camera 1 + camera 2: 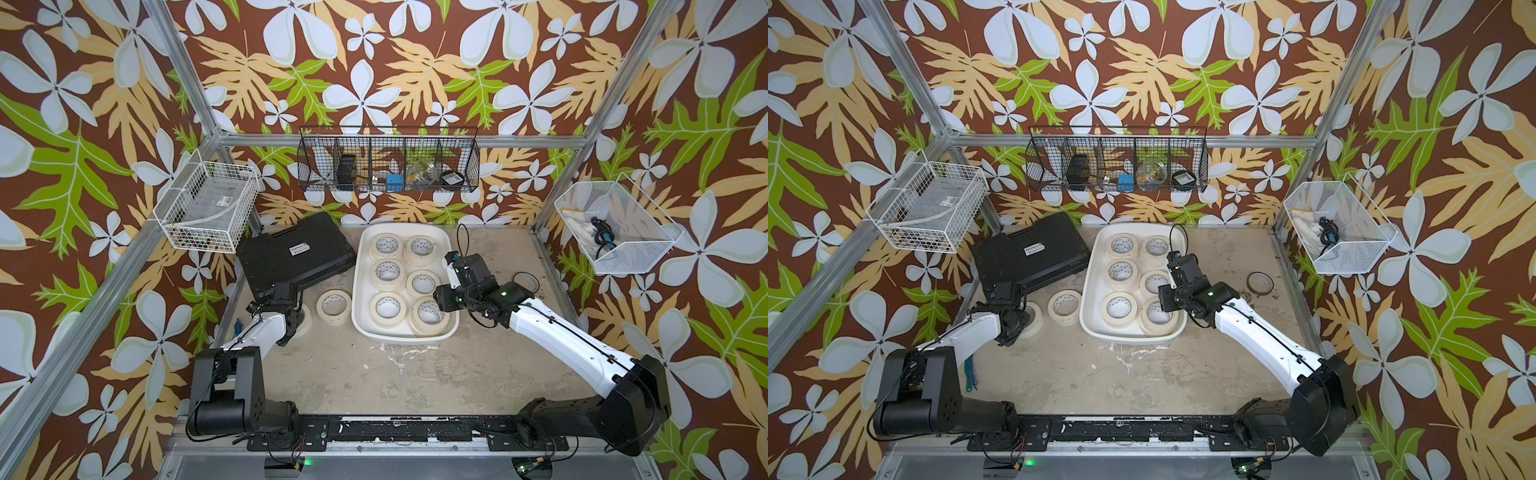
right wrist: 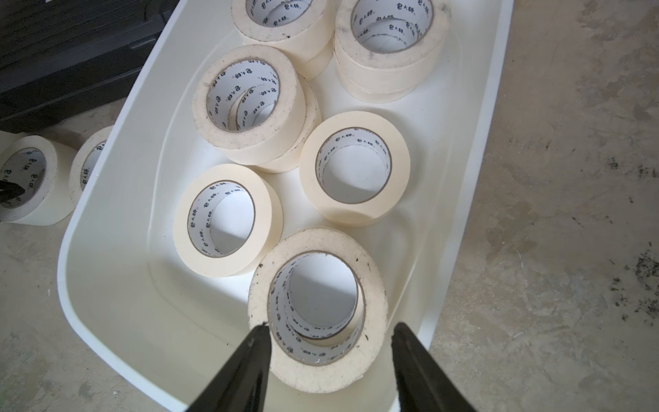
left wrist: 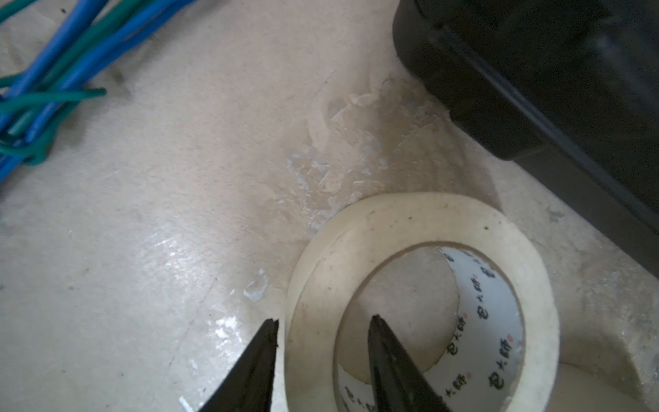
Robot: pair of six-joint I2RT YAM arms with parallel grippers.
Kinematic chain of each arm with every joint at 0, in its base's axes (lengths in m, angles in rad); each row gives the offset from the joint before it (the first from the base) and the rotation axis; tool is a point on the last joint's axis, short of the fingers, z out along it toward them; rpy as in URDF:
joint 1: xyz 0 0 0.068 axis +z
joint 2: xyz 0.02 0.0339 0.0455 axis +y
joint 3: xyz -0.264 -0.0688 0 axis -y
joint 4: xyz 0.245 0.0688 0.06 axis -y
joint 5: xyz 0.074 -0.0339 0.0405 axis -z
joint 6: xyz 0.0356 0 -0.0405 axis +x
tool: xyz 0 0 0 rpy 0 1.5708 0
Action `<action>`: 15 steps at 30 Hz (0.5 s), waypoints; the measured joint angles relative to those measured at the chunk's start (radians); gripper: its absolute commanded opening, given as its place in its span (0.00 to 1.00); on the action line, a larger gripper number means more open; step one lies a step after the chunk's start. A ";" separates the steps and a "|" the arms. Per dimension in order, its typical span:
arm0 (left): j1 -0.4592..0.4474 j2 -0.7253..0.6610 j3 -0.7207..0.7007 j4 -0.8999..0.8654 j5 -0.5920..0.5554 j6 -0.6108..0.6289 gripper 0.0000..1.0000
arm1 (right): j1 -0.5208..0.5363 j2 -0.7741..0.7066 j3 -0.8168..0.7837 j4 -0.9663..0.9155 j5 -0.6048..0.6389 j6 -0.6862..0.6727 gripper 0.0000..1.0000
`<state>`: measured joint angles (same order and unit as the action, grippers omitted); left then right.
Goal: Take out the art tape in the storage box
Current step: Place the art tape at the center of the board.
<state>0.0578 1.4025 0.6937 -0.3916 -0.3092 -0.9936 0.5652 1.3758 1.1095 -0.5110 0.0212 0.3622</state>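
Observation:
The white storage box (image 1: 360,309) (image 1: 1089,301) sits mid-table and holds several cream art tape rolls (image 1: 388,322) (image 2: 228,265), some stacked in twos. Two more rolls lie flat on the table left of it, one in the open (image 1: 322,311) (image 1: 1053,311). The other (image 3: 420,221) (image 1: 1036,324) is under my left gripper (image 3: 323,319), which is open. One finger is outside its wall and one inside its core, with small gaps on both sides. My right gripper (image 2: 331,326) (image 1: 441,300) hangs open over the stack (image 2: 374,303) at the box's near right, touching nothing.
A black ribbed case (image 1: 291,253) (image 3: 535,89) lies behind the left gripper. Blue and green wires (image 3: 53,71) (image 1: 970,372) lie at the table's left edge. A thin dark ring (image 1: 1250,287) lies at the right. Wire baskets (image 1: 388,164) (image 1: 208,203) (image 1: 615,232) hang on the walls.

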 measured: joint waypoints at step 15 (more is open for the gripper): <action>-0.100 -0.360 0.130 -0.085 -0.004 0.174 0.80 | -0.002 0.258 0.182 0.058 -0.042 0.109 0.57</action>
<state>-0.0425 1.0420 0.8234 -0.4763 -0.3134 -0.8192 0.5636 1.6337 1.2919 -0.4526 -0.0208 0.4709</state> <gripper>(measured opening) 0.802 0.577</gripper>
